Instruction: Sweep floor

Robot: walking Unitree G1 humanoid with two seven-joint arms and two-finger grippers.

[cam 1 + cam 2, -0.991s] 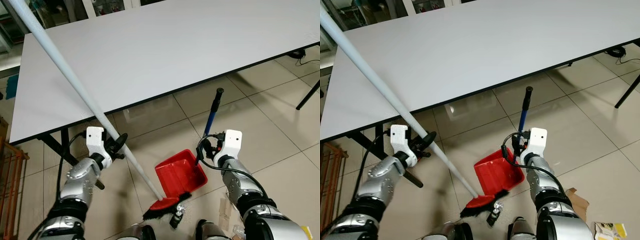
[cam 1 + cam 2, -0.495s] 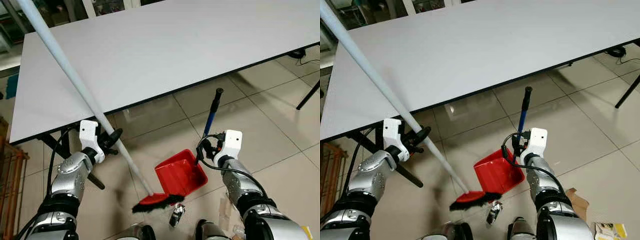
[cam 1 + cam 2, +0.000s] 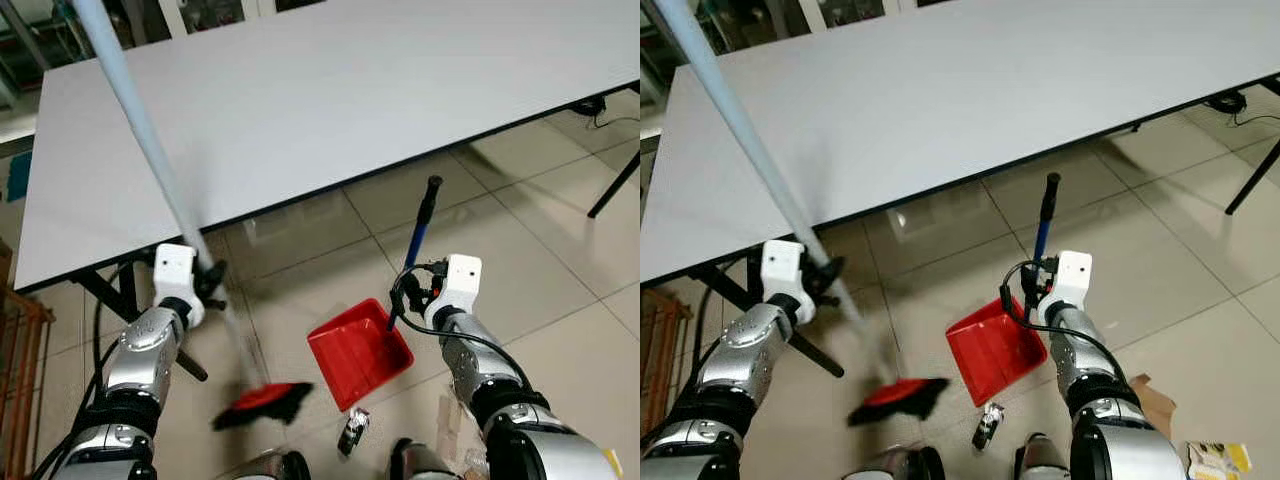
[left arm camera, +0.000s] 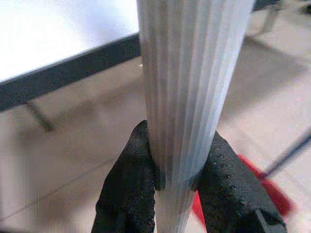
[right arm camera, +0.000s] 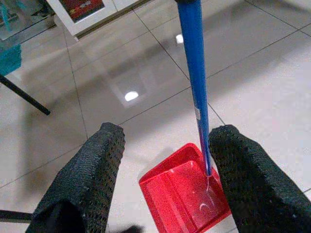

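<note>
The broom handle [image 4: 182, 97] is pinched by the left tool [image 4: 177, 170]; the red dustpan [image 3: 358, 353] lies below the spread right tool [image 5: 160, 179]. One scrap [image 3: 350, 433] (unswept, apparently) remains beside the dustpan.

Open tile ahead — hemmed by the table [image 3: 330, 90] edge, dustpan [image 3: 358, 350] and small floor litter [image 3: 351, 433].

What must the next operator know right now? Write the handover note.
Left hand: shut on the broom pole; the broom head is on the tiles to the left of the dustpan.
Right hand: open, with the blue handle beyond its fingers.
The red dustpan sits on the floor and looks empty.
Left to do: a small piece of litter lies just outside the pan.
</note>
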